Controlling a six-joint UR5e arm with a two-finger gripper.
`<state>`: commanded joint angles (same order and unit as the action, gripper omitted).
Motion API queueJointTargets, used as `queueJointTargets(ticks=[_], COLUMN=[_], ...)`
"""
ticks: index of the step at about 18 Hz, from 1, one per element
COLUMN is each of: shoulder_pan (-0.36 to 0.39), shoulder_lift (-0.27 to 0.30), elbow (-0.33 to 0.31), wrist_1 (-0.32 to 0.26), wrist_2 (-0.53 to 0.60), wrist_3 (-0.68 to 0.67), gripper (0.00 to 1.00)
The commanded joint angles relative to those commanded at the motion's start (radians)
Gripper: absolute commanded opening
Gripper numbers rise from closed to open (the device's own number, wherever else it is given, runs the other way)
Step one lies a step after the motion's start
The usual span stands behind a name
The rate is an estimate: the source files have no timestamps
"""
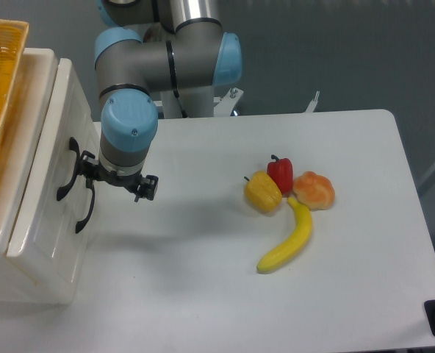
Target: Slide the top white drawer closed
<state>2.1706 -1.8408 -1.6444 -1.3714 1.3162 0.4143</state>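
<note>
White table [364, 294] — grey wall [350, 51] behind.

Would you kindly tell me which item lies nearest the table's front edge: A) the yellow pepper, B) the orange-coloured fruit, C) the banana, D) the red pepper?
C: the banana stretches down toward the front edge of the table, below the red pepper, yellow pepper and orange fruit.
</note>
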Motion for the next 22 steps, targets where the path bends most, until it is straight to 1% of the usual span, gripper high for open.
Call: queueJointTargets(ticks=[7,12,22], shoulder_pan=[0.000,0.000,0.000], shoulder_lift=[0.000,0.000,0.003], elbow=[0.000,0.000,0.000], wrist_1=[0.000,0.000,0.000], wrist_2=[-0.002,-0.012,-0.014], wrist_3=[-0.009,-0.045,-0.049], gripper=[1.00,1.00,1.00])
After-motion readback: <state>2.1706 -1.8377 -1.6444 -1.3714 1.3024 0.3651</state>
